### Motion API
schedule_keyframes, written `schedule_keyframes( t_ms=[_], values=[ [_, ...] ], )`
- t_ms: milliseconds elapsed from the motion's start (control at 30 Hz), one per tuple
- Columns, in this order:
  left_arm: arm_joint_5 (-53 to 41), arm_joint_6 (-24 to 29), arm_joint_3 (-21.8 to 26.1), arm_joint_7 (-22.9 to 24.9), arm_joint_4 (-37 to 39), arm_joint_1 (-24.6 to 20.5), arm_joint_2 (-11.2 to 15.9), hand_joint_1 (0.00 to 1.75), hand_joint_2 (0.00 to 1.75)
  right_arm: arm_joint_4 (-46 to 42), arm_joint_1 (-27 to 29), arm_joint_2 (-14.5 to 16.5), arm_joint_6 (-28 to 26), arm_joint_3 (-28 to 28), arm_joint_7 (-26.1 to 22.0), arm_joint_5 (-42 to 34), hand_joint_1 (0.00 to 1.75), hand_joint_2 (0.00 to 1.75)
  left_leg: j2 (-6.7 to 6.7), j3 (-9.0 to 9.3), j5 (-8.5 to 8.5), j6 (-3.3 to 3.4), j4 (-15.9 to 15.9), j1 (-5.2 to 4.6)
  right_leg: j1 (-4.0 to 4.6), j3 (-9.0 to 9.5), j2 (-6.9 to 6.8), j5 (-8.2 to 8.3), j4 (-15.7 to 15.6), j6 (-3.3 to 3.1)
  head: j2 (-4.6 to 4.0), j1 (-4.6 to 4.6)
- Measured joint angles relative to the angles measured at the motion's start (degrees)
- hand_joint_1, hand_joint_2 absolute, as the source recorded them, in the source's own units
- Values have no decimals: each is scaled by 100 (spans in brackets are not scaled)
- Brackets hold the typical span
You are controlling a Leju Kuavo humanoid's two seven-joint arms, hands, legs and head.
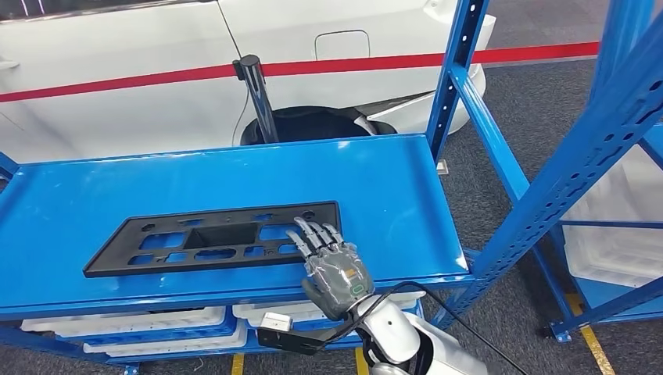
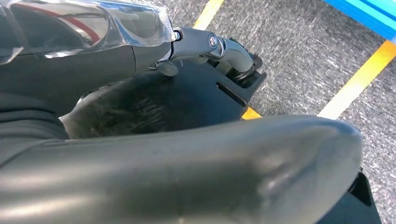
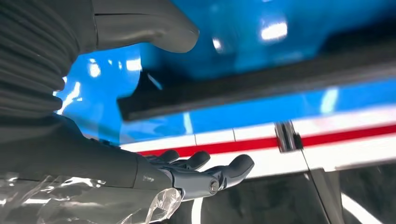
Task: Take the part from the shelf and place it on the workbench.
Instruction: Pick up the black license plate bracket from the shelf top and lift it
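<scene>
The part (image 1: 211,238) is a long flat black plastic panel with several cut-outs, lying flat on the blue shelf (image 1: 375,180). My right hand (image 1: 332,262) reaches in from the shelf's front edge, and its spread fingers lie over the part's right end. In the right wrist view the part's dark edge (image 3: 261,86) runs between the thumb (image 3: 144,28) and the outstretched fingers (image 3: 205,175), which are apart and not closed on it. My left hand (image 2: 187,158) hangs over the grey floor with its thumb and fingers apart, holding nothing.
Blue uprights (image 1: 457,70) frame the shelf on its right side. White bins (image 1: 133,324) sit on the level below, and more white bins (image 1: 618,234) stand in the neighbouring rack to the right. Behind the shelf are a black post (image 1: 254,86) with a red belt and a white car.
</scene>
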Motion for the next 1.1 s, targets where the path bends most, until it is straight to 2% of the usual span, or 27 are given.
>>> schedule_keyframes(
  t_ms=[33,100,133,167,267,300,333,400,433,467,500,533,600,633,667,700,767,833,867,933,967,1000,1033,1100],
  values=[
    [-5,-1,-1,2,0,-2,0,0,0,72,-26,19,4,16,4,0,0,175,0,149,201,-1,-346,12,-5,8,4,-2,0,4,0,1],
    [-10,-1,-2,3,0,-11,1,0,0,176,-81,56,4,33,12,1,0,175,-1,568,609,21,-1261,8,-3,18,20,-10,-2,28,0,0],
    [-13,-1,-3,4,0,-16,1,0,0,223,-105,76,4,40,15,2,0,175,-1,705,721,43,-1571,-5,2,19,27,-14,-3,50,0,1],
    [-15,-1,-3,5,0,-19,1,0,0,268,-122,92,4,48,16,2,0,175,-2,765,757,69,-1719,-24,5,19,31,-17,-6,81,0,1],
    [-19,-1,-5,9,0,-22,0,0,0,386,-142,122,4,82,17,2,0,175,-6,788,778,178,-1783,-42,-5,33,25,-36,-17,193,0,5],
    [-21,-1,-5,9,0,-24,-1,0,0,421,-148,126,4,94,22,2,0,175,-5,809,800,218,-1816,-33,-6,-2,22,-107,79,216,0,9],
    [-24,-1,-5,9,0,-27,-2,0,0,459,-154,129,9,103,35,2,0,175,-3,831,820,255,-1847,-23,-2,-97,21,-242,299,229,0,13],
    [-35,-5,-5,9,0,-29,-7,0,0,549,-159,130,32,125,108,2,0,175,2,841,822,296,-1858,-30,2,-459,21,-626,1069,233,0,20],
    [-42,-9,-6,9,0,-29,-10,0,0,608,-161,130,51,138,172,2,0,175,0,842,818,305,-1856,-39,3,-645,21,-765,1449,237,0,21],
    [-47,-15,-7,9,0,-28,-12,0,0,669,-172,130,65,150,248,1,0,175,-1,846,813,309,-1853,-45,3,-760,21,-804,1668,242,0,21],
    [-51,-23,-7,9,0,-28,-13,0,0,735,-196,130,74,159,333,-5,0,175,-3,854,806,308,-1847,-46,1,-765,20,-725,1656,246,0,22],
    [-57,-33,-8,9,0,-31,-15,0,0,797,-234,129,74,161,417,-18,0,175,-5,865,794,300,-1835,-41,-2,-650,18,-548,1401,248,0,23],
    [-69,-52,-8,9,0,-42,-21,0,0,930,-340,127,46,153,576,-49,0,175,-6,870,738,250,-1768,-42,-7,-255,10,-170,577,250,0,26],
    [-79,-59,-8,10,0,-49,-23,0,0,998,-390,125,21,142,650,-66,0,175,-6,862,708,220,-1729,-49,-6,-113,14,-69,280,234,0,26],
    [-88,-63,-9,11,0,-54,-24,0,0,1063,-430,122,-4,126,715,-83,0,175,-6,854,684,194,-1701,-60,1,-39,19,-35,119,213,0,26],
    [-98,-66,-10,13,0,-57,-24,0,0,1122,-462,120,-27,105,772,-103,1,175,-6,847,673,175,-1688,-64,18,-32,29,-49,90,180,0,25],
    [-118,-68,-14,15,0,-56,-24,0,0,1222,-513,114,-62,53,863,-150,83,175,-7,847,656,150,-1668,-42,20,-34,32,-34,84,110,0,23],
    [-136,-74,-22,15,0,-54,-26,0,0,1300,-561,101,-78,4,921,-186,169,175,-3,726,466,92,-1366,-16,0,-30,32,-16,76,49,0,12],
    [-143,-78,-26,15,0,-53,-27,0,0,1330,-578,93,-79,-15,936,-202,175,175,-1,582,291,54,-1037,-3,-6,-29,34,-13,74,33,0,7],
    [-152,-87,-37,15,0,-46,-28,0,0,1391,-590,75,-78,-44,953,-220,175,175,1,200,-58,-3,-221,19,-5,-33,37,-15,74,16,0,0],
    [-155,-91,-43,15,0,-43,-29,0,0,1418,-592,66,-78,-56,957,-228,175,175,1,72,-122,-11,34,24,-3,-31,40,-16,74,15,0,-1],
    [-158,-95,-48,15,0,-41,-30,0,0,1442,-598,57,-77,-67,959,-234,175,175,0,44,-84,-5,78,25,-1,-26,43,-17,74,14,0,-1],
    [-161,-98,-52,15,0,-42,-30,0,0,1460,-609,51,-77,-80,961,-241,175,175,0,131,51,13,-118,22,2,-18,47,-17,74,14,0,-1],
    [-170,-100,-56,15,0,-51,-30,0,0,1488,-646,46,-96,-106,957,-255,175,175,-2,549,435,95,-985,-3,8,0,51,-16,71,18,0,-1]
  ],
)
